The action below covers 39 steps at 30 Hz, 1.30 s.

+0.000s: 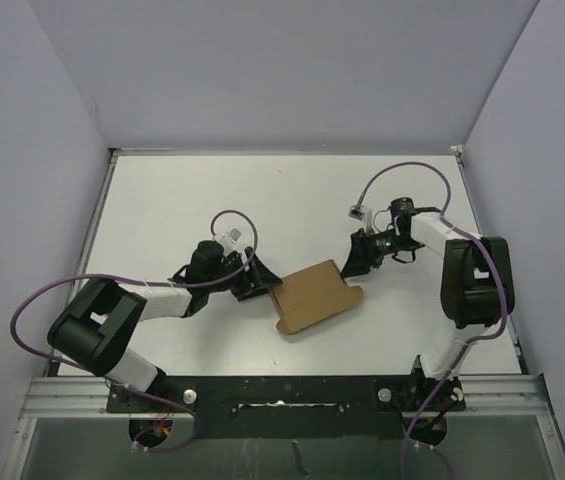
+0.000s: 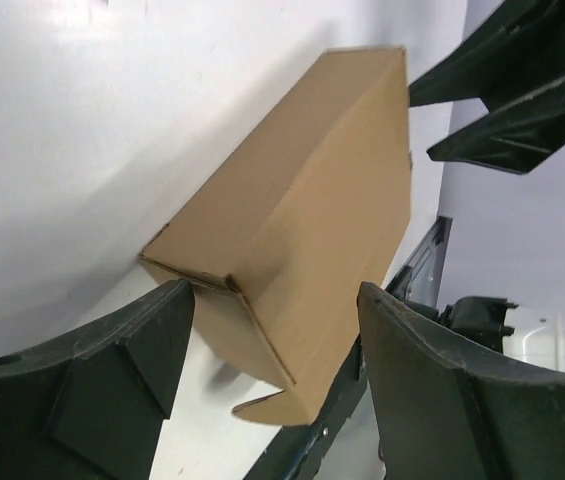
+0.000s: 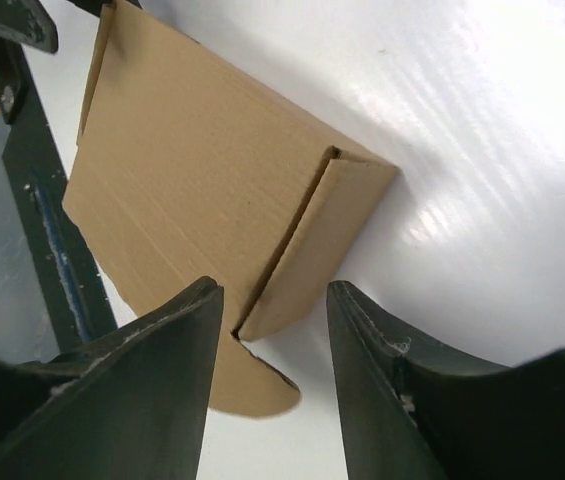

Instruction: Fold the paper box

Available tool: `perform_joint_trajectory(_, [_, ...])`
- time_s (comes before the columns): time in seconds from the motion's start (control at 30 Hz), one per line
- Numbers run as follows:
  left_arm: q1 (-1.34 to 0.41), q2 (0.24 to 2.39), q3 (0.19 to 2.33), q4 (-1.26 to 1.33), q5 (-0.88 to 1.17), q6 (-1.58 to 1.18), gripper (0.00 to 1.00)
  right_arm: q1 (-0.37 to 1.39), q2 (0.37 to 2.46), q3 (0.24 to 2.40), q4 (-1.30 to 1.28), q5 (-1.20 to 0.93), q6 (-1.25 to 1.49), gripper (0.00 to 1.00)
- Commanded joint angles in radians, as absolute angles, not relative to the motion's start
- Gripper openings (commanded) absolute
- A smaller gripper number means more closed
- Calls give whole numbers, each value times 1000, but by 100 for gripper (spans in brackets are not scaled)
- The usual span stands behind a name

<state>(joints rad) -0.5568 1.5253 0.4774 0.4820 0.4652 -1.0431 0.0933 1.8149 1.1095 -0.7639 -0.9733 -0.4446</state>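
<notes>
Reaching in from the left, the left arm lies low across the white surface, and a purple cable loops out beside it. The left tool meets the left end of the paper box. In the left wrist view its 2 fingers stand apart with the near corner of the box between them. The box fills the gap at the tips, but I cannot tell whether the pads press on it or only flank it.

The box lies flat on the surface near the middle, between the 2 tools and just beyond the dark rail at the near edge. It is a brown carton with its lid down, turned askew so that its long side runs from near left to far right. A rounded flap sticks out at its right end, loose and not tucked in.

The right tool hangs at the far right corner of the box. In the right wrist view its jaws are released, parted around the narrow end wall. A strip of white surface shows between that wall and the right finger. The right arm bends back from there toward the right edge.
</notes>
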Motion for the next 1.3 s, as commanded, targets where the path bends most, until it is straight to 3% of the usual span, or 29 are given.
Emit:
perform_joint_trajectory(0.0, [-501, 1541, 562, 511, 534, -958, 65, 34, 1634, 1120, -760, -971, -542, 48])
perform_joint_trajectory(0.1, [-492, 1490, 579, 410, 505, -890, 67, 36, 1526, 1065, -719, -985, -604, 53])
perform_joint_trajectory(0.2, [-492, 1388, 552, 324, 442, -840, 68, 30, 1470, 995, -623, -1026, -543, 71])
perform_joint_trajectory(0.3, [-493, 1263, 499, 297, 384, -805, 69, 26, 1561, 1024, -632, -1104, -451, 73])
perform_joint_trajectory(0.37, [-494, 1187, 444, 331, 362, -795, 74, 23, 1642, 1049, -638, -1118, -387, 69])
perform_joint_trajectory(0.47, [-487, 1117, 343, 436, 349, -827, 97, 21, 1710, 1049, -577, -1055, -254, 67])
perform_joint_trajectory(0.63, [-475, 1125, 293, 480, 395, -872, 98, 23, 1776, 1055, -561, -1083, -195, 65])
perform_joint_trajectory(0.8, [-491, 1176, 286, 516, 417, -944, 97, 25, 1870, 1083, -593, -1112, -182, 53])
perform_joint_trajectory(1.0, [-590, 1241, 279, 575, 339, -1041, 97, 39, 1897, 1093, -607, -1123, -182, 49])
perform_joint_trajectory(1.27, [-654, 1302, 306, 558, 241, -1160, 97, 6, 1945, 1083, -592, -1152, -136, 31])
